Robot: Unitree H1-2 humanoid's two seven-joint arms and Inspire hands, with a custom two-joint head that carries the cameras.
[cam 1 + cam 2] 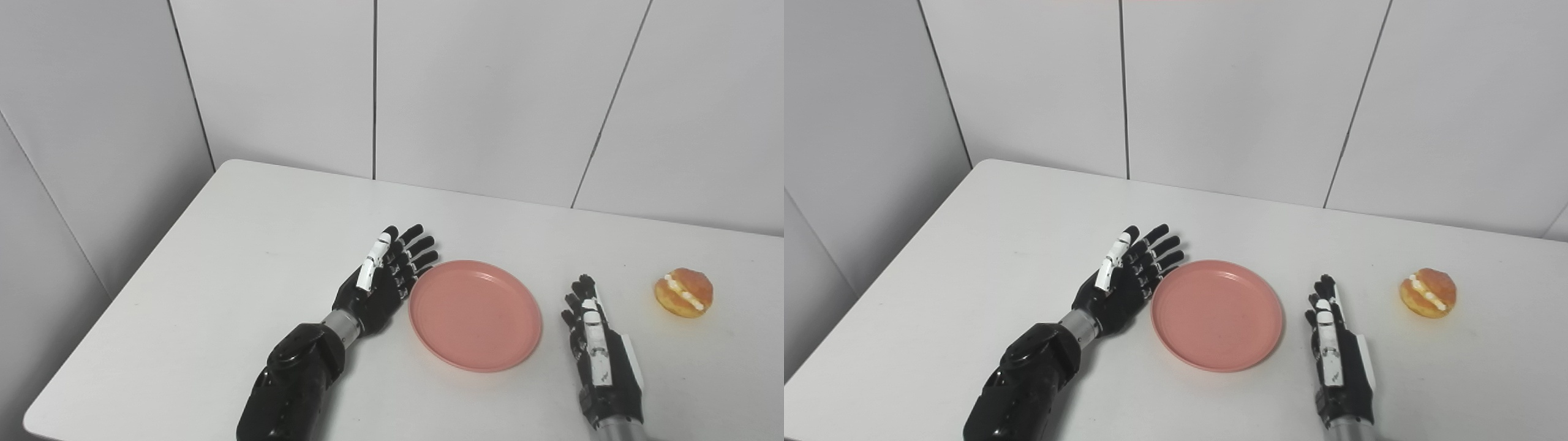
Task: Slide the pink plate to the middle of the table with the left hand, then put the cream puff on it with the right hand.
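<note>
On the left side my left hand (383, 285) stands on its edge on the tabletop (233, 257), palm turned to the right, fingers (416, 248) stretched out and apart. It holds nothing. Its fingertips are at the left rim of the pink plate (476, 315); if they touch the rim or are only just beside it, I cannot tell from these 2 views.

The plate lies flat, approx. in the middle of the tabletop, with nothing on it. So I judge the 1st step, the slide, as done or nearly done. Maybe a small push more is needed, but the plate position looks already ok for me.

Next to the right, my right hand (597, 349) rests low over the tabletop, on its edge, palm turned to the left, fingers straight and loosely together, pointing away from me. It is open too, w/o anything in it. It is between the plate and the cream puff (683, 292), near the plate's right rim and apart from the puff.

The cream puff sits far right on the tabletop, well apart from the plate, with the cream line showing on its top/side. Nobody touches it.

So the 2nd step is not yet begun: reach right, grip the puff softly (I think it squashes easily, cream can come out), carry it over and put it on the plate. The left hand should be clear of the rim for that.
</note>
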